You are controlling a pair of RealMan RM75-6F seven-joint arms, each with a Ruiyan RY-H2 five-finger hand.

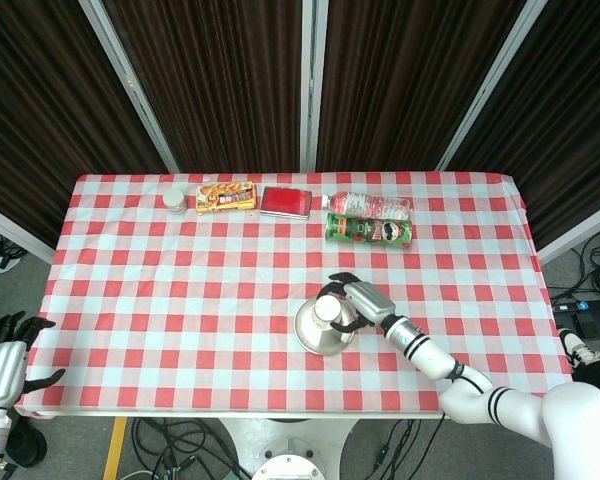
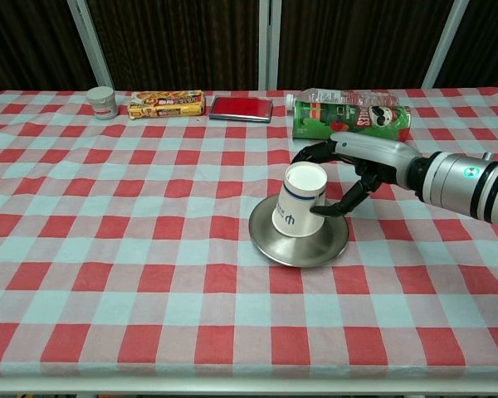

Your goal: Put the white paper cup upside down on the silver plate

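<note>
The white paper cup [image 2: 299, 201] stands bottom-up on the silver plate [image 2: 274, 245], tilted so its base leans right toward my right hand [image 2: 358, 168]. That hand reaches in from the right and grips the cup, with fingers [image 2: 311, 152] curled behind it and the thumb against its lower right side. From the head camera, the cup [image 1: 326, 311] covers the upper part of the plate [image 1: 315, 343], with the right hand [image 1: 365, 302] beside it. My left hand [image 1: 4, 362] hangs off the table's near-left corner, fingers spread and holding nothing.
Along the far edge lie a small jar [image 2: 102, 102], a yellow snack box [image 2: 166, 104], a red flat case [image 2: 241, 108], a green Pringles can [image 2: 349, 121] and a clear water bottle [image 2: 336, 97]. The can lies just behind my right forearm.
</note>
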